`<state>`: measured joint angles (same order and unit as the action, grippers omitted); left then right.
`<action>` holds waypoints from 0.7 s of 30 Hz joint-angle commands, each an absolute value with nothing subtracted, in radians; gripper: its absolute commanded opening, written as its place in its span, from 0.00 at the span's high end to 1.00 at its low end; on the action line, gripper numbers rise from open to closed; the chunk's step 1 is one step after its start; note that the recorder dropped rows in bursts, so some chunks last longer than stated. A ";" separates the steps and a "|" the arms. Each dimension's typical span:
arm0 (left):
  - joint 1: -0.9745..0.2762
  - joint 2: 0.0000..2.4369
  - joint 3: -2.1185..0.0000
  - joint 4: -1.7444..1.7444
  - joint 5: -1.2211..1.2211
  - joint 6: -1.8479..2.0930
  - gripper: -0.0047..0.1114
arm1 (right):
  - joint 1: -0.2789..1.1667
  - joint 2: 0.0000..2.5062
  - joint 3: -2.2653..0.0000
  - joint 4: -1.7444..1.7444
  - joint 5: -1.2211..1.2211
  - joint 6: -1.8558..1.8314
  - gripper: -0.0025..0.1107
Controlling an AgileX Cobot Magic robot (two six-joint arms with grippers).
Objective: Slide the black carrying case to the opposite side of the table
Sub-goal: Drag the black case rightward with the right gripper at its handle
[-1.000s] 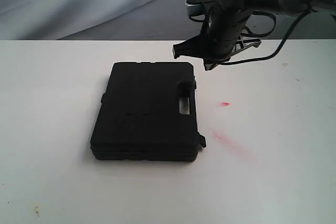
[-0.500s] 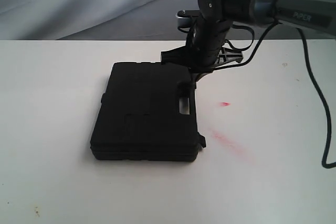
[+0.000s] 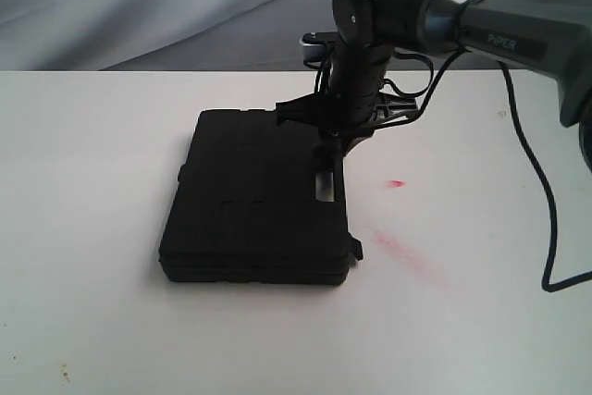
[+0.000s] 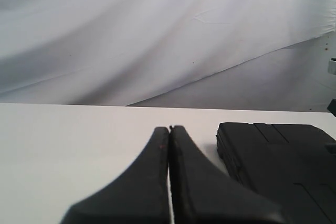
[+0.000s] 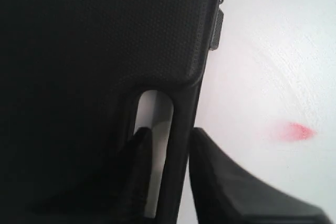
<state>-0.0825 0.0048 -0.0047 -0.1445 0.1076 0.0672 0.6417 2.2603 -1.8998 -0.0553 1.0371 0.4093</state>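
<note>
The black carrying case (image 3: 250, 201) lies flat on the white table (image 3: 481, 321), left of centre. My right gripper (image 3: 327, 147) is coming down at the case's right edge. In the right wrist view the right gripper (image 5: 169, 132) is open above the handle bar (image 5: 179, 114). One finger is above the handle slot and the other outside it, with narrow gaps showing. My left gripper (image 4: 169, 128) is shut on nothing, high over the table, with the case (image 4: 283, 156) beside it.
Red smears mark the table right of the case (image 3: 396, 183) (image 3: 403, 250), one also showing in the right wrist view (image 5: 294, 131). A grey cloth backdrop (image 3: 139, 6) hangs behind the table's far edge. A cable (image 3: 546, 228) trails from the right arm.
My right arm has moved left and down from behind the case's far right corner, bringing its fingers above the handle. The case has not moved.
</note>
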 commanded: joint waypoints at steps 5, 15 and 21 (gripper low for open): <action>-0.080 0.000 0.000 -0.143 0.106 0.066 0.96 | 0.649 2.275 -1.905 -0.052 1.041 0.401 0.65; -0.080 0.000 0.000 -0.143 0.106 0.066 0.96 | 0.649 2.324 -1.905 -0.052 1.029 0.401 0.65; -0.080 0.000 0.000 -0.143 0.106 0.066 0.96 | 0.649 2.350 -1.903 -0.052 1.001 0.401 0.65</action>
<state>-0.0825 0.0048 -0.0047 -0.1445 0.1076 0.0672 0.6484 2.3450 -1.9008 -0.0553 1.0247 0.4074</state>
